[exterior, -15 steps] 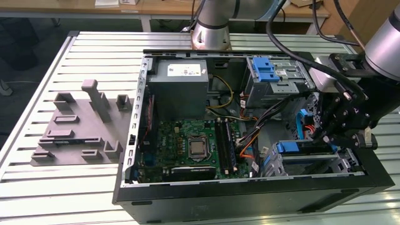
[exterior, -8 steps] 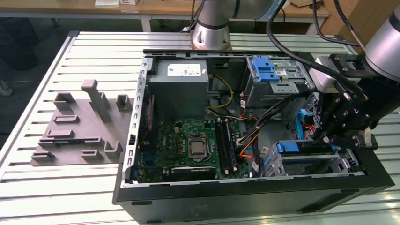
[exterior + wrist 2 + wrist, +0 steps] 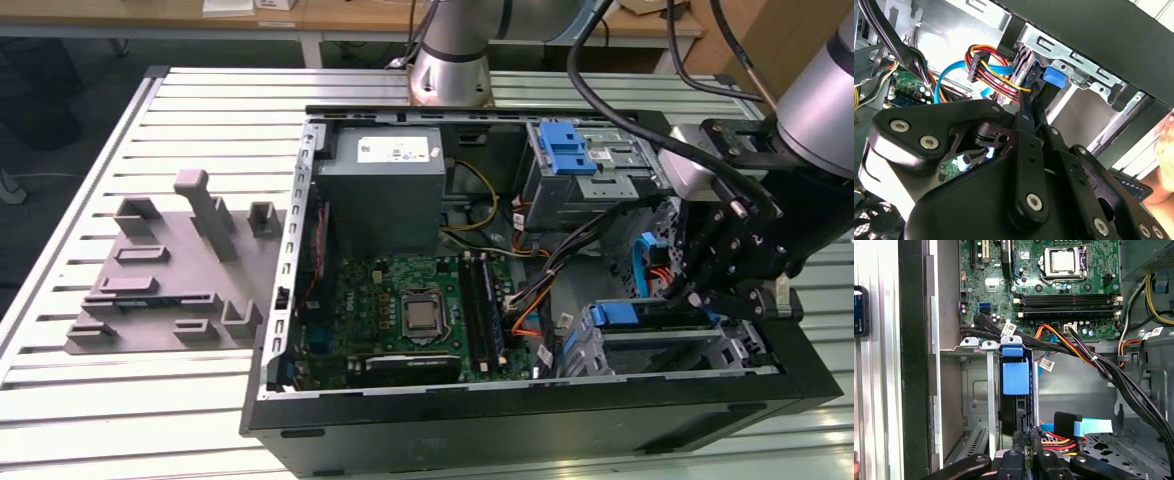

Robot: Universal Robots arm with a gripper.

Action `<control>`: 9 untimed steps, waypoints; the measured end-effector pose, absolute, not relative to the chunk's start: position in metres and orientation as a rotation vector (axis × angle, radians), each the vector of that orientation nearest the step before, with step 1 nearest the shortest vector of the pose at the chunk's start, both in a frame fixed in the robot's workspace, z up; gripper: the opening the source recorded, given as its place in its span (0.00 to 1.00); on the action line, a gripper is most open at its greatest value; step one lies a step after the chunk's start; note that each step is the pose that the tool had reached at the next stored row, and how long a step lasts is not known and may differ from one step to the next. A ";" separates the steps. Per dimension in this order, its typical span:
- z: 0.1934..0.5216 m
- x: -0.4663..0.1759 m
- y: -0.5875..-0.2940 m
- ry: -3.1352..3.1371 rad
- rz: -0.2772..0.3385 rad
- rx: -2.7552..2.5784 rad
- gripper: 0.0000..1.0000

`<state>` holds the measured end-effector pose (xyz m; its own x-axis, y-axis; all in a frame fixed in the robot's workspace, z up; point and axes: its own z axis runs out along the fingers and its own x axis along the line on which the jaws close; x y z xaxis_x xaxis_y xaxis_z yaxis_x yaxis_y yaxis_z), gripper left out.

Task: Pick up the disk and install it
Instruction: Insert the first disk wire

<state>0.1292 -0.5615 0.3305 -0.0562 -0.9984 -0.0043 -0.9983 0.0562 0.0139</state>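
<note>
Gripper hard against disk edge in cage

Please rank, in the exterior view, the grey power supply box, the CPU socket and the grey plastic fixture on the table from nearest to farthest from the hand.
1. CPU socket: mid-motherboard, toward the exterior view's left of the hand.
2. Power supply box: at the case's far corner, farther left.
3. Grey plastic fixture: outside the case on the table, farthest left.
</note>
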 end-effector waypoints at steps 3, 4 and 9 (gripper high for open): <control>0.330 0.129 -0.562 -2.278 -0.021 2.154 0.16; 0.330 0.129 -0.562 -2.279 -0.021 2.154 0.16; 0.330 0.129 -0.562 -2.279 -0.021 2.154 0.17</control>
<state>0.1292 -0.5615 0.3302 -0.0565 -0.9984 -0.0049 -0.9983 0.0564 0.0140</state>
